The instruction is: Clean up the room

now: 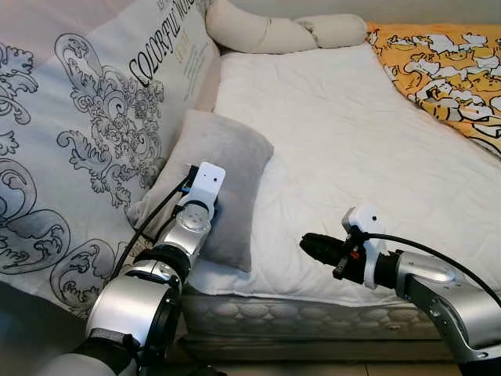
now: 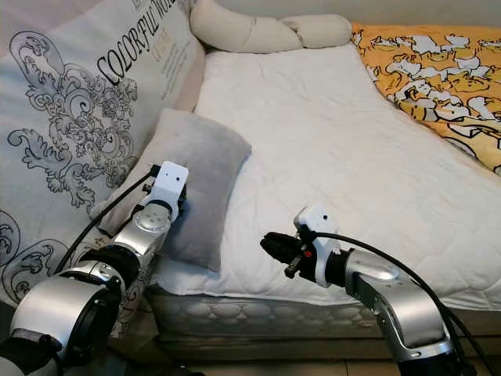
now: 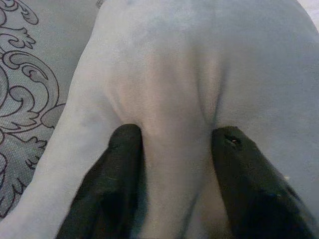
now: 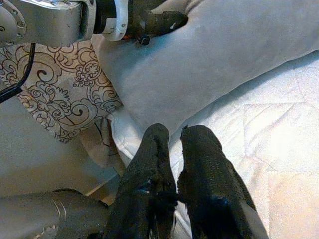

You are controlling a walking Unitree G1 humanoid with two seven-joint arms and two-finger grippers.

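**Pillow pinched at the bedside**

My left gripper (image 3: 172,149) pinches a fold of the soft grey velvety pillow (image 1: 223,180), lying left of centre against the scroll-printed cushion (image 1: 86,117) on the white quilted mattress (image 1: 352,133). I should lift slowly so the fabric doesn't slip. My right gripper (image 4: 174,149), lower right, hovers with fingers nearly together, empty.

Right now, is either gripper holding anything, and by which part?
Left gripper pinches a fold in the face of the soft grey pillow. Right gripper holds nothing, fingers together.
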